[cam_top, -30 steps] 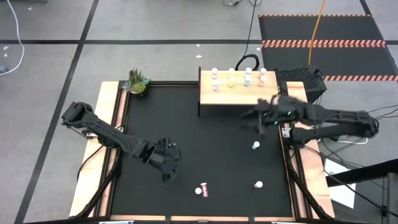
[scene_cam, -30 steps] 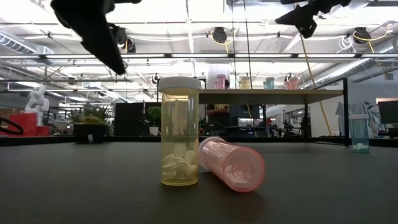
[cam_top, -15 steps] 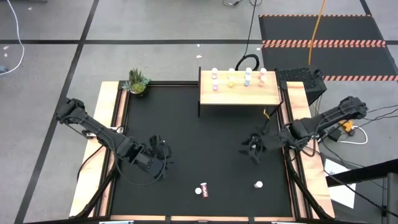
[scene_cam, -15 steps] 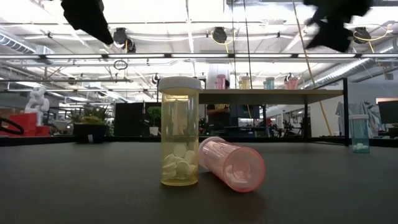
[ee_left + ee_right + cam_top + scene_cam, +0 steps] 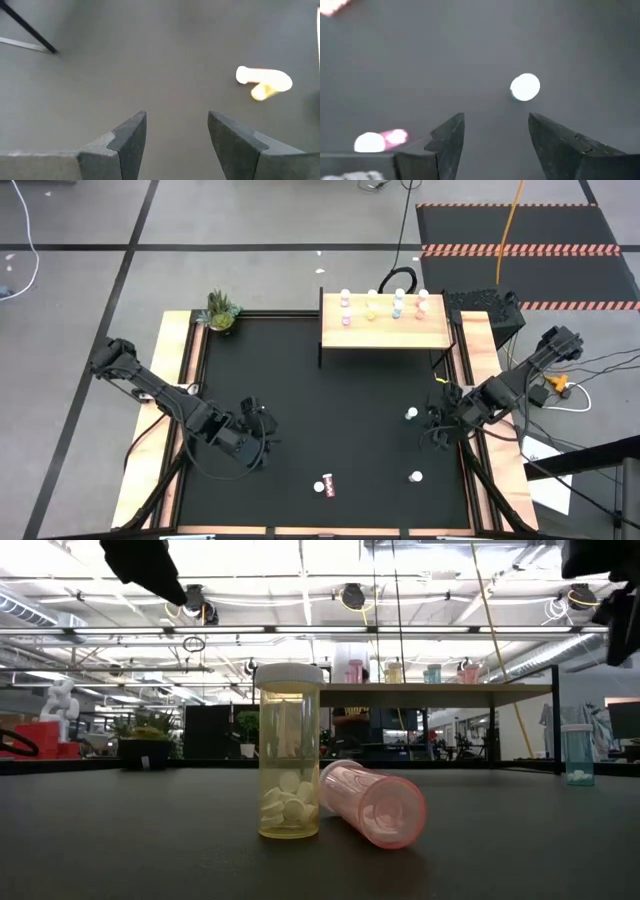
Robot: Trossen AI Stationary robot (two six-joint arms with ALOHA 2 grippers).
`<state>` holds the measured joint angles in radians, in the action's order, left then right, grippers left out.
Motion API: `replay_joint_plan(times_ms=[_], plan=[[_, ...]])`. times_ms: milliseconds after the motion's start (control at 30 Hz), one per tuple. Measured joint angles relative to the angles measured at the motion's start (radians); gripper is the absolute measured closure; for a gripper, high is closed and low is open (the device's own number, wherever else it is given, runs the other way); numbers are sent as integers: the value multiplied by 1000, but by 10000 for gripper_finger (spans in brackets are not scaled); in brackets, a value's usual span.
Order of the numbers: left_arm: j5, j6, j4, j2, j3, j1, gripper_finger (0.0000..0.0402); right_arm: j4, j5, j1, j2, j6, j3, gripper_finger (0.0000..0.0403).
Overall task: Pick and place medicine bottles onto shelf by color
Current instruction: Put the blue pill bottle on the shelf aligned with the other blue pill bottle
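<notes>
The light-wood shelf [image 5: 385, 330] stands at the table's far edge, with several white-capped bottles in a row along its far side. On the black table, a yellow bottle [image 5: 288, 750] stands upright beside a pink bottle [image 5: 375, 802] lying on its side near the near edge [image 5: 325, 487]. A teal bottle [image 5: 411, 414] stands at mid right and also shows in the low view [image 5: 577, 755]. Another white-capped bottle [image 5: 416, 476] stands nearer. My right gripper [image 5: 440, 428] is open and empty, just right of the teal bottle. My left gripper [image 5: 255, 442] is open and empty at the near left.
A small green potted plant [image 5: 221, 310] sits at the table's far left corner. Wooden rails [image 5: 185, 380] edge the table on both sides. In the right wrist view a white bottle cap [image 5: 525, 87] shows beyond the open fingers. The left wrist view shows the yellow and pink pair [image 5: 262, 82].
My right gripper has left the shelf's near right corner, moving toward the table's near edge and down to the teal bottle. It then drew toward the right edge. My left gripper has drawn up and a little toward the left edge. No bottle has moved.
</notes>
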<state>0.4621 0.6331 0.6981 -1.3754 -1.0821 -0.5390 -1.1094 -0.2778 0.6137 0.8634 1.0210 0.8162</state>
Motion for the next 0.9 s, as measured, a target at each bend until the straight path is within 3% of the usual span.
replay_joint_plan(times_ms=[167, 267, 500, 900], plan=[[38, -15, -4, 0, 0, 14, 190, -43, -122, -28, 9, -135, -3, 185], [39, -33, -16, 0, 0, 27, 190, -24, -132, -63, 10, -178, -37, 176], [40, -49, -16, 0, 0, 61, 190, 206, 21, -188, 8, -349, -182, 155], [39, -55, -15, 0, 0, 70, 190, 341, 105, -341, 13, -510, -276, 154]])
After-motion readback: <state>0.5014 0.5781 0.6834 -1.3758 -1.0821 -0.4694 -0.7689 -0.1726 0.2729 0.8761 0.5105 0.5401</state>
